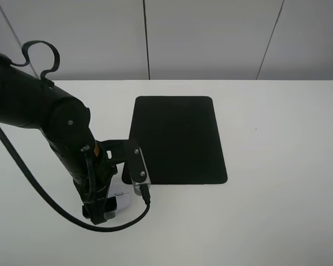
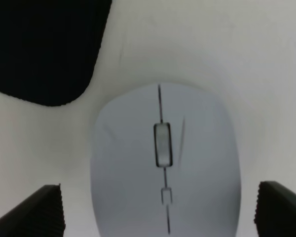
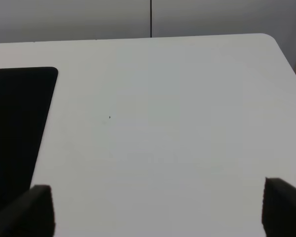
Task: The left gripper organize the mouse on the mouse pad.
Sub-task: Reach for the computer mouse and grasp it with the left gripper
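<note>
White mouse point(image 2: 165, 163) lies between fingers point(image 2: 39, 215) of the left hand point(image 2: 162, 210) — spread wide, gripping nothing.

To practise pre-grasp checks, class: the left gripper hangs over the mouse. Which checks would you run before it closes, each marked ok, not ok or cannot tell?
1. Mouse sits between the fingers of the left gripper: ok, one finger on each side.
2. Jaws wide enough: ok, a gap shows on both sides of the mouse.
3. Fingers low enough to catch the mouse's sides: cannot tell.
4. Mouse on the mouse pad: not ok, it lies on the table near the pad's corner.
5. Pad free to receive it: ok, its visible surface is bare.
6. Right gripper out of the way: ok, open over bare table.
</note>
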You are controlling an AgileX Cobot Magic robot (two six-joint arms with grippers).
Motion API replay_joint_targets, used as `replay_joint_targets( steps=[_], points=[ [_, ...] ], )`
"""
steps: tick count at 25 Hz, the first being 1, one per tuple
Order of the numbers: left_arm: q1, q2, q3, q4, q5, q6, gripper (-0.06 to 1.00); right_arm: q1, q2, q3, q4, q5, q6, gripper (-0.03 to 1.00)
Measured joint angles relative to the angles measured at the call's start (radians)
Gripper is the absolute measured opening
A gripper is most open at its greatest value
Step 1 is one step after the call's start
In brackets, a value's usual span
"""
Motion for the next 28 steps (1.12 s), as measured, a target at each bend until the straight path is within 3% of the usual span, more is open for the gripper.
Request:
replay_joint_targets(
  steps=[12, 17, 28],
  points=[
    [0.0, 0.056, 0.039, -0.03, -0.093, 0.011, 0.78, 0.0, 0.0, 0.0, 0.0, 0.0, 0.0, 0.83],
    [0.0, 0.056, 0.04, -0.031, -0.104, 0.004, 0.62, 0.0, 0.0, 0.0, 0.0, 0.0, 0.0, 0.83],
    [0.0, 0.056, 0.04, -0.032, -0.103, 0.003, 0.62, 0.0, 0.0, 0.0, 0.0, 0.0, 0.0, 0.83]
  ],
)
